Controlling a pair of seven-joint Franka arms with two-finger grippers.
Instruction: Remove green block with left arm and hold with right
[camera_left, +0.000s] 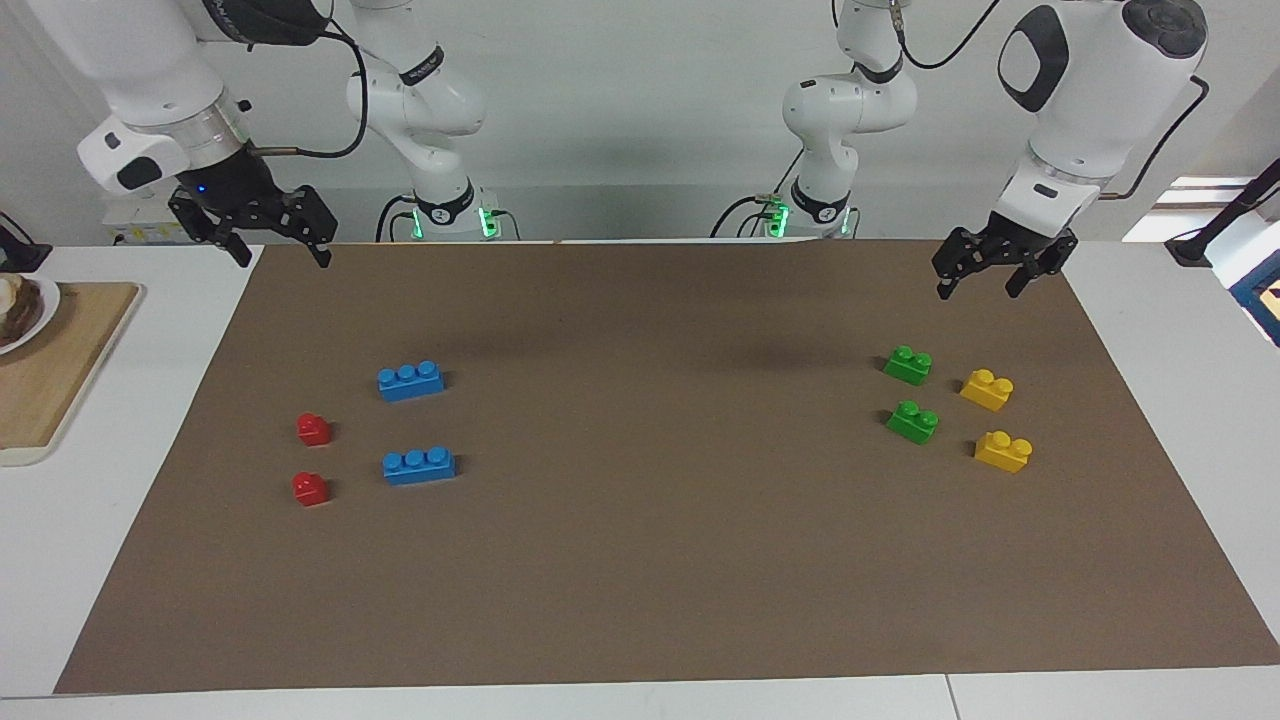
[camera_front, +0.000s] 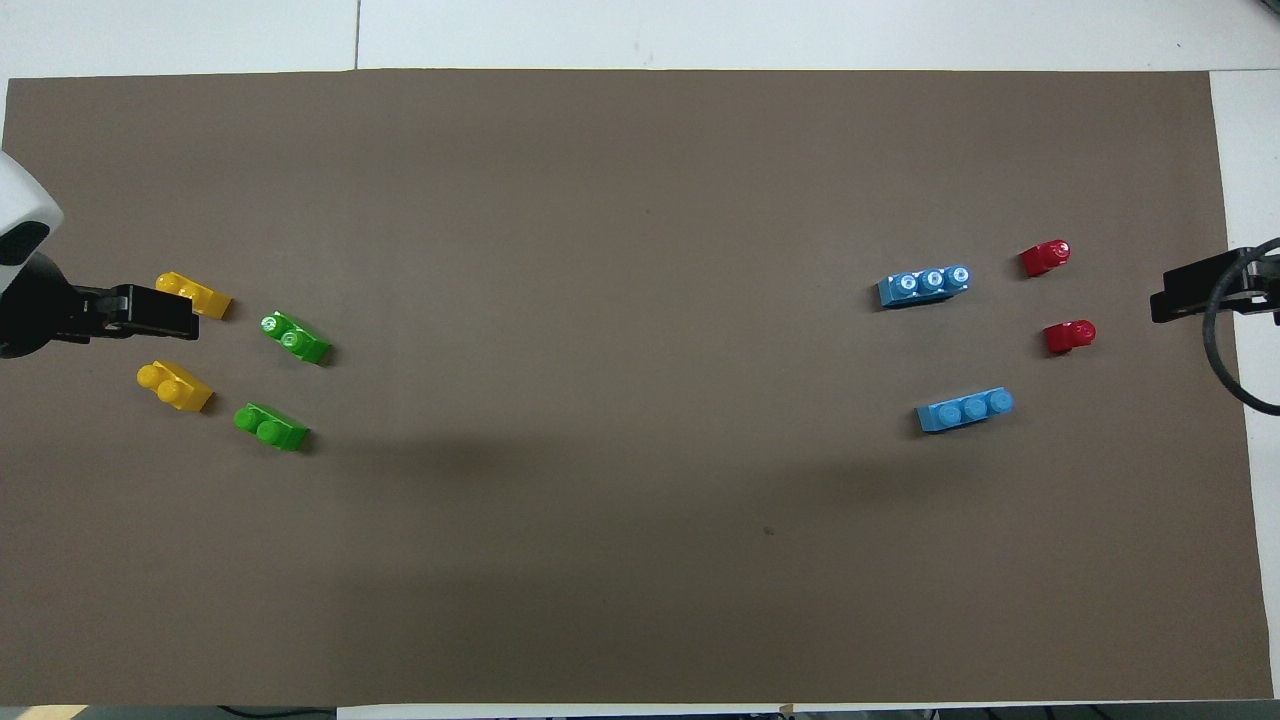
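Two green blocks lie on the brown mat toward the left arm's end: one nearer to the robots (camera_left: 908, 364) (camera_front: 271, 426), one farther (camera_left: 913, 421) (camera_front: 295, 338). My left gripper (camera_left: 978, 290) (camera_front: 188, 314) hangs open and empty in the air over the mat's edge at that end, apart from both blocks. My right gripper (camera_left: 282, 258) (camera_front: 1160, 300) hangs open and empty over the mat's edge at the right arm's end.
Two yellow bricks (camera_left: 987, 389) (camera_left: 1003, 450) lie beside the green blocks. Two blue bricks (camera_left: 411, 380) (camera_left: 419, 465) and two red bricks (camera_left: 313, 428) (camera_left: 310, 488) lie toward the right arm's end. A wooden board (camera_left: 60, 380) with a plate (camera_left: 25, 315) lies off the mat (camera_left: 640, 560).
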